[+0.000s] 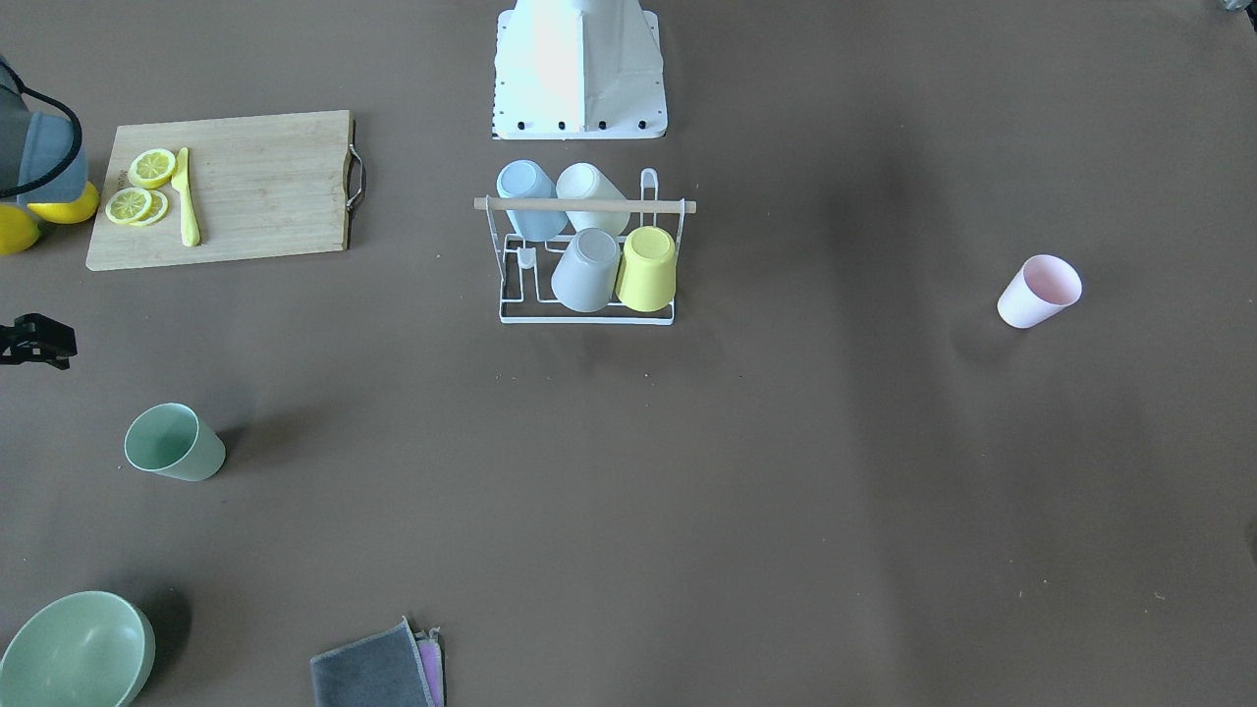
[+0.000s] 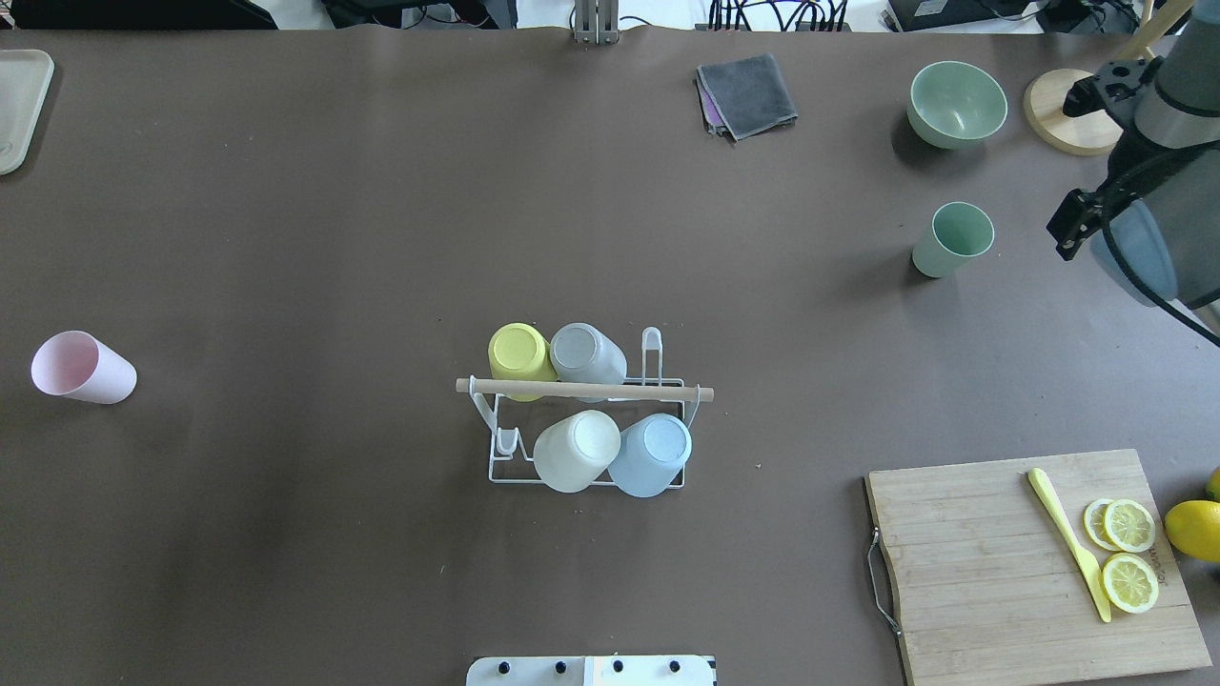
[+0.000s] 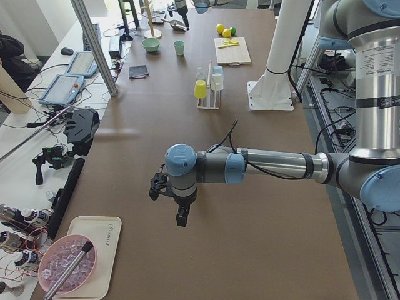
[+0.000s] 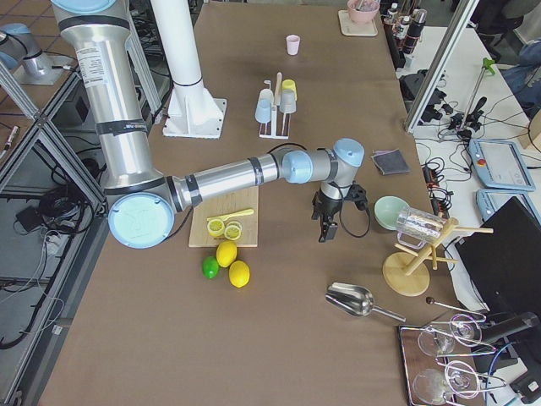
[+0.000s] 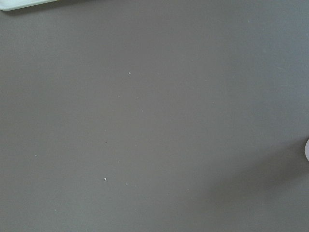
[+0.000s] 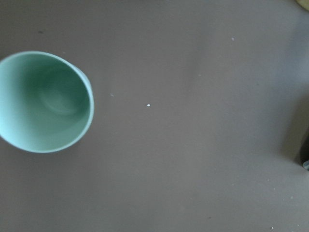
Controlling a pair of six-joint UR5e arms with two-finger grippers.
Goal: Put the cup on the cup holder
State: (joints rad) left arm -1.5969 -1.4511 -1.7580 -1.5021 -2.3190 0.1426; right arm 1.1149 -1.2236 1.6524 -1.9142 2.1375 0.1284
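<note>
Could not tell how wide the jaws of the right gripper (image 4: pixel 325 230) stood. Caught it only small, pointing down over the table (image 2: pixel 381 238), just beside the upright green cup (image 2: pixel 953 239) and apart from it. Could not judge the left gripper (image 3: pixel 181 215) either; hung clear of the brown top. Found the cup holder (image 2: pixel 583 389) mid-table, loaded with a yellow cup (image 2: pixel 519 353), grey cup (image 2: pixel 586 353), cream cup (image 2: pixel 576 451) and blue cup (image 2: pixel 651 453), all mouth down. Spotted the pink cup (image 2: pixel 84 368) upright toward the robot's left end — well apart from the holder.

Left end effector (image 3: pixel 180 220) and right end effector (image 4: pixel 324 234) both hang downward from outstretched arms, jaw gaps unreadable.
</note>
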